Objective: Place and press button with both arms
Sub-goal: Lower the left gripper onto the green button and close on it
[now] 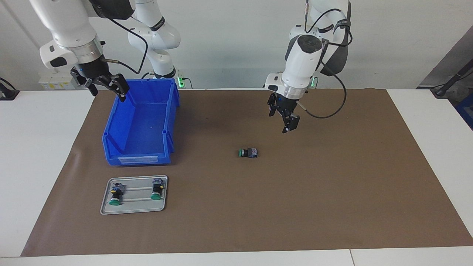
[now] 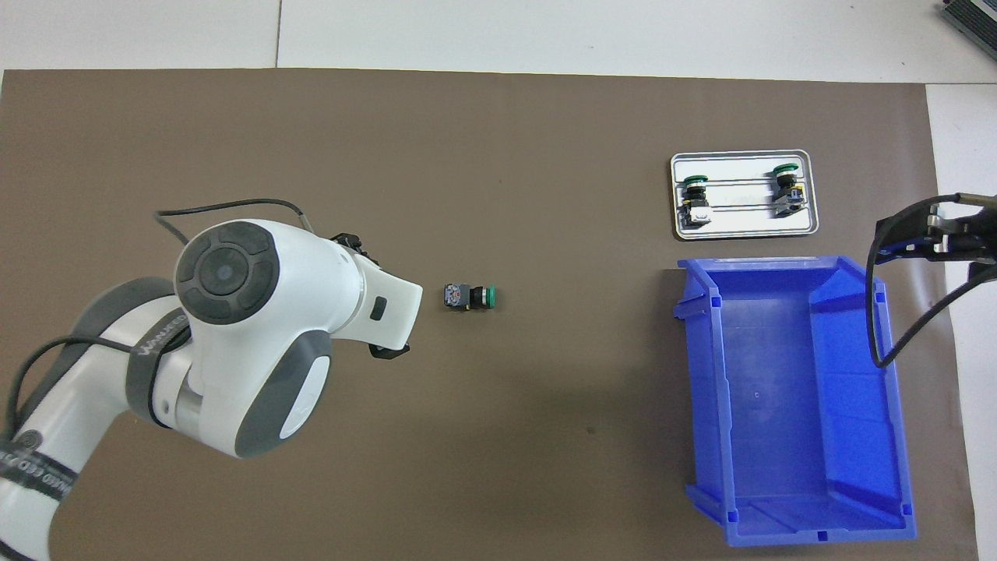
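Button (image 1: 248, 152) lies on its side on the brown mat (image 1: 332, 192), alone near the middle, green cap pointing toward the right arm's end. In the facing view the left gripper (image 1: 286, 119) hangs in the air well above the mat, close to the button and empty, fingers spread. The right gripper (image 1: 107, 85) hovers over the blue bin's (image 1: 140, 122) corner, also spread and empty. Two like buttons rest on the metal tray (image 1: 133, 209) farther from the robots than the bin.

From overhead, the button (image 2: 470, 297) sits just past the left arm's wrist, which hides that gripper.

Judging by this, pickup has not begun; next the left gripper must drop and close across the button's body.
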Tool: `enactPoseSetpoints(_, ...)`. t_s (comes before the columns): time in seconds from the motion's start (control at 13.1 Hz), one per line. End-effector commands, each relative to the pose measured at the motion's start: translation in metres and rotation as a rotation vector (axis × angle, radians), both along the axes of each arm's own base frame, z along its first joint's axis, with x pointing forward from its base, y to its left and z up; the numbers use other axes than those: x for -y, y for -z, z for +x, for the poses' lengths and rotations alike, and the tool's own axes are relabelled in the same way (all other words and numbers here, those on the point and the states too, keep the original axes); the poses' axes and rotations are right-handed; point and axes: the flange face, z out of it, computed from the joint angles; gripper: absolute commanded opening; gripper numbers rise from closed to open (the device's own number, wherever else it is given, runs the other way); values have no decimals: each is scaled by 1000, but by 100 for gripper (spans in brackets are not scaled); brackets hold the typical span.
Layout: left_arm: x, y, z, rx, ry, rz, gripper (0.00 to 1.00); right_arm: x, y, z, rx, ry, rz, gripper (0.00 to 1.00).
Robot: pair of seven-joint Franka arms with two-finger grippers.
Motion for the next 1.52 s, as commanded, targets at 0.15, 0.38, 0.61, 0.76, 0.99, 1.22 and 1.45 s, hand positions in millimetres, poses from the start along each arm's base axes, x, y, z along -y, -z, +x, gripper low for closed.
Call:
enactPoseSetpoints(0.15, 56, 29, 20, 7, 50, -62, 100, 0, -9, -9, -55, -13, 51, 100)
enactPoseSetpoints(0.38, 92, 41, 18, 14, 100, -58, 100, -1, -7, -7, -35, -13, 52, 100)
enactPoseSetpoints(0.61, 108, 73, 24, 15, 145, 9, 100, -2, -2, -10, -49, -110, 48, 100)
enactPoseSetpoints(0.76, 121, 84, 24, 14, 161, 15, 100, -1, -3, -10, -44, -119, 44, 100)
enactPoseSetpoints(0.99, 124, 108, 25, -6, 173, 44, 100, 0, -3, -9, -38, -109, 43, 100)
enactPoseSetpoints(1.22, 121, 109, 34, 1, 165, 43, 100, 1, -1, -9, -39, -87, 53, 100)
enactPoseSetpoints(1.45, 124, 115, 36, 30, 164, 26, 99, 1, 0, -9, -41, -41, 53, 100)
